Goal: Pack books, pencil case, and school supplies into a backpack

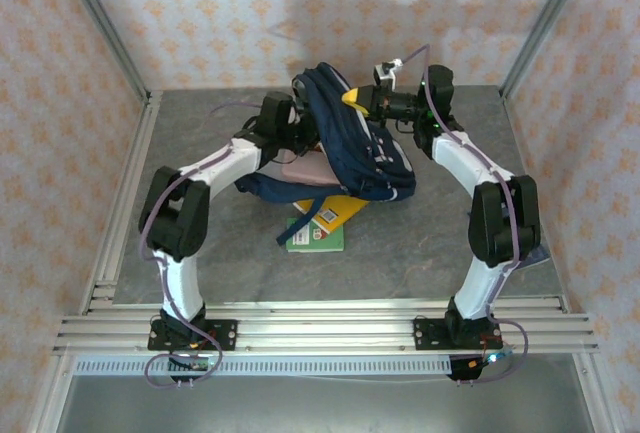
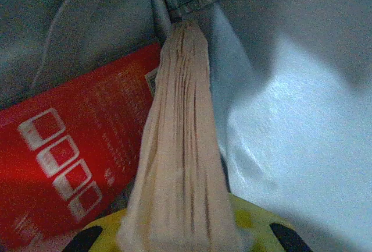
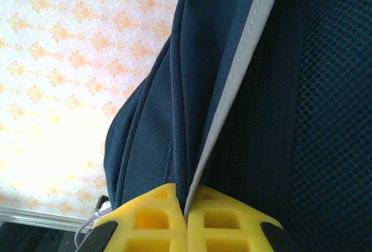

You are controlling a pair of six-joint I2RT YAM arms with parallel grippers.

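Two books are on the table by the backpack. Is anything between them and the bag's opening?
Yes. A dark strap lies across the green book and yellow book. The backpack overhangs their far edge, and the left gripper, shut on a book, reaches into the opening.

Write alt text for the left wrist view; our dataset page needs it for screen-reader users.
The left gripper pinches a book whose beige page edges run up the middle of the frame. A bright red packet with white print lies to its left, pale grey-blue fabric behind both.
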